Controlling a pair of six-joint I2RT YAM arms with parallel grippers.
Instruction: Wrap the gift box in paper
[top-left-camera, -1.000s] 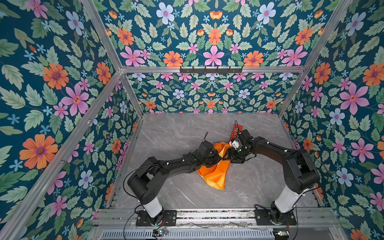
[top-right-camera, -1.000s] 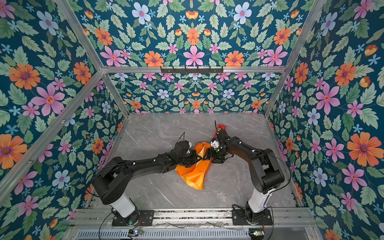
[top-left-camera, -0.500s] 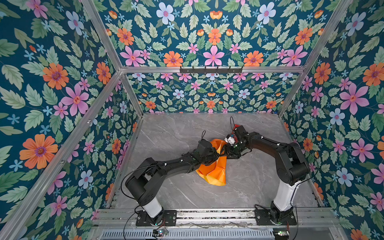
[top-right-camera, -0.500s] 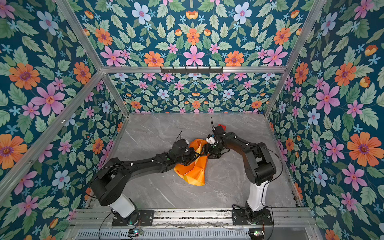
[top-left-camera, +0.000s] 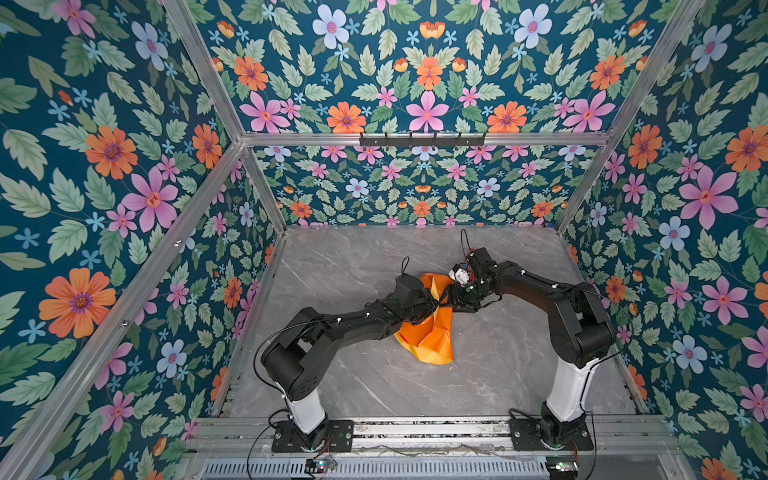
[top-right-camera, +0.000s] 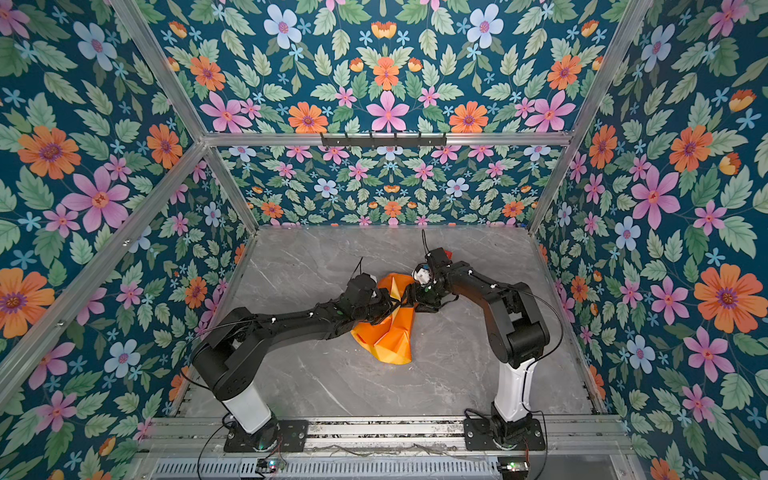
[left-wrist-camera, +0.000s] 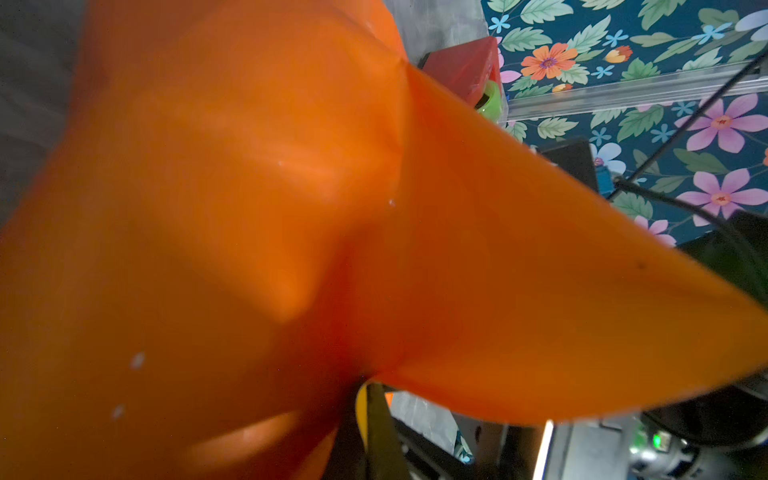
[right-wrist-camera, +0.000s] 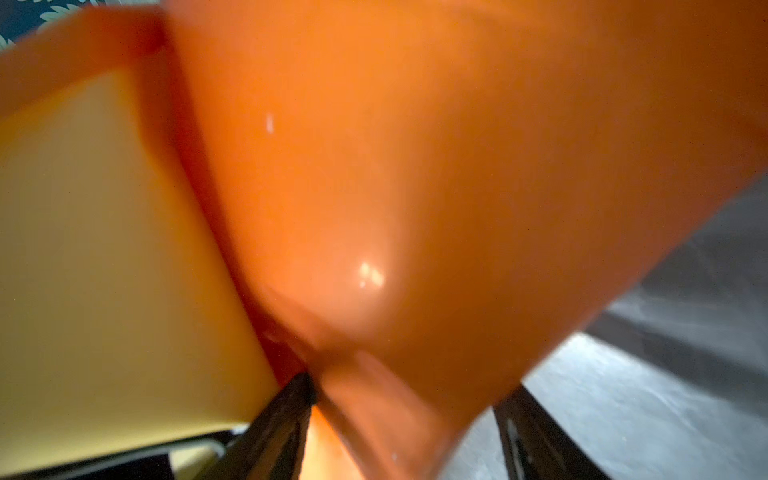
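Two black robot arms met over the paper (top-left-camera: 428, 336) (top-right-camera: 386, 336) near the middle of the grey marble table (top-left-camera: 332, 266), inside a booth lined with floral print. The crumpled orange sheet lay partly on the tabletop. Its wide end fanned toward 6 o'clock and its upper folds rose at 12 o'clock, between the two wrists.

The left gripper (top-left-camera: 437, 302) (top-right-camera: 397, 302) reached in from 8 o'clock. Its jaws were closed tight on a gathered fold of the sheet. In the left wrist view the creases ran together at the dark fingertips (left-wrist-camera: 374, 415), and glossy orange filled most of that view.

The right gripper (top-left-camera: 452, 297) (top-right-camera: 412, 299) came in from 4 o'clock, tip to tip with the left. Its jaws stood wide. In the right wrist view the two dark fingers (right-wrist-camera: 282, 424) were well apart, with a bulge of paper (right-wrist-camera: 415, 166) between them and the sheet's duller yellow face off to one side.

The gift box could not be seen in any view, so its place could not be told.

A red tape dispenser (left-wrist-camera: 465, 70) (top-right-camera: 446, 252) with a green roll sat at 1 o'clock from the grippers, just behind the right wrist.
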